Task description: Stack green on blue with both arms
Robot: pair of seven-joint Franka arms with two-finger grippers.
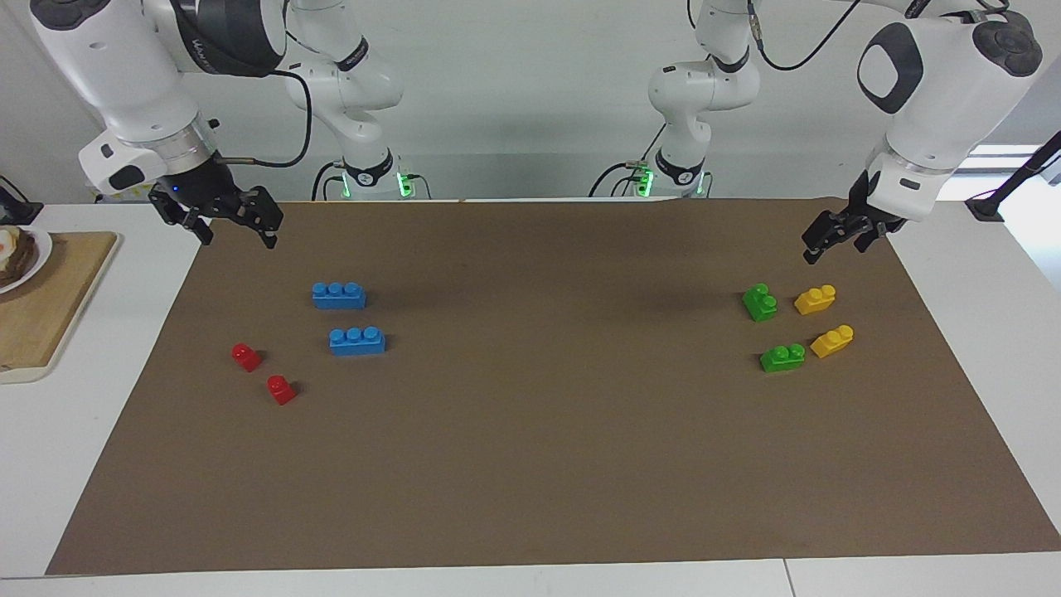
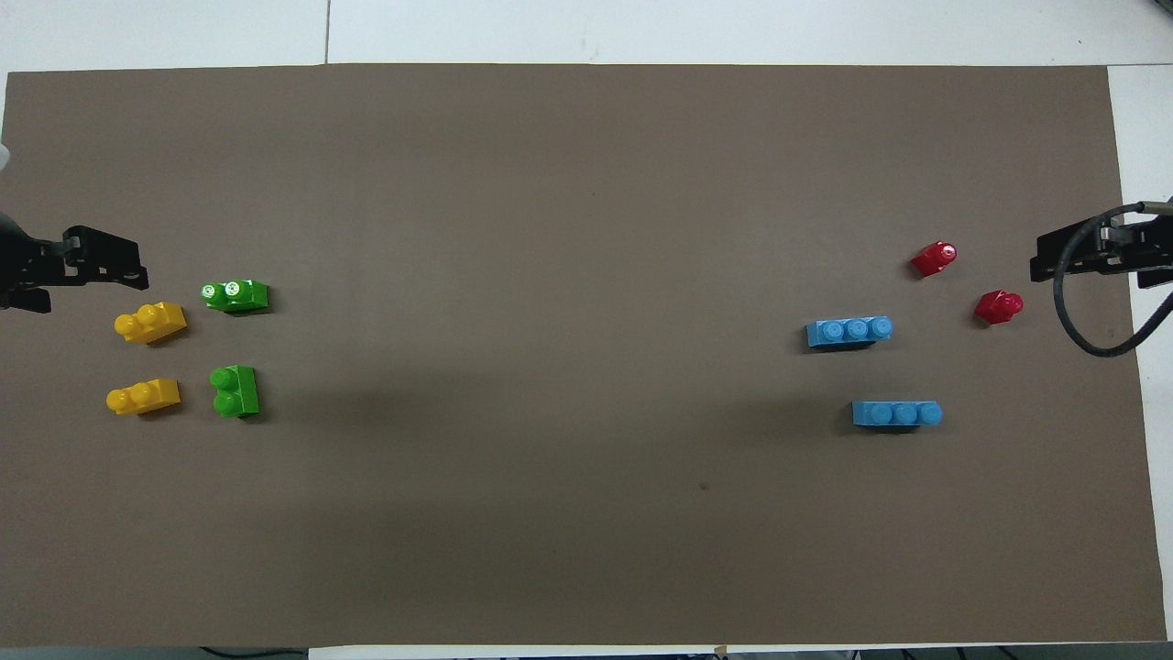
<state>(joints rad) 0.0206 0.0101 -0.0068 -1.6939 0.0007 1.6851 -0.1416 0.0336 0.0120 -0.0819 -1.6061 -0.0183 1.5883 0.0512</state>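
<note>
Hovering with its black fingers spread and empty, the left gripper [image 1: 839, 236] hangs over the mat's edge at its own end, just by the two small bright-green two-stud plastic bricks [image 1: 760, 302] [image 1: 782, 357] and their yellow two-stud neighbours [image 1: 816, 299]. The right gripper [image 1: 234, 222] is likewise open and empty over its end, near the two long light-blue three-stud plastic bricks [image 1: 339, 295] [image 1: 357, 341] and two small red single-stud bricks [image 1: 246, 356]. Nothing is stacked yet. I'd say the pick comes first: drop straight down on a green brick, pinch its flat sides below the studs, and keep clear of the yellow one beside it, while the right steadies a blue brick.
</note>
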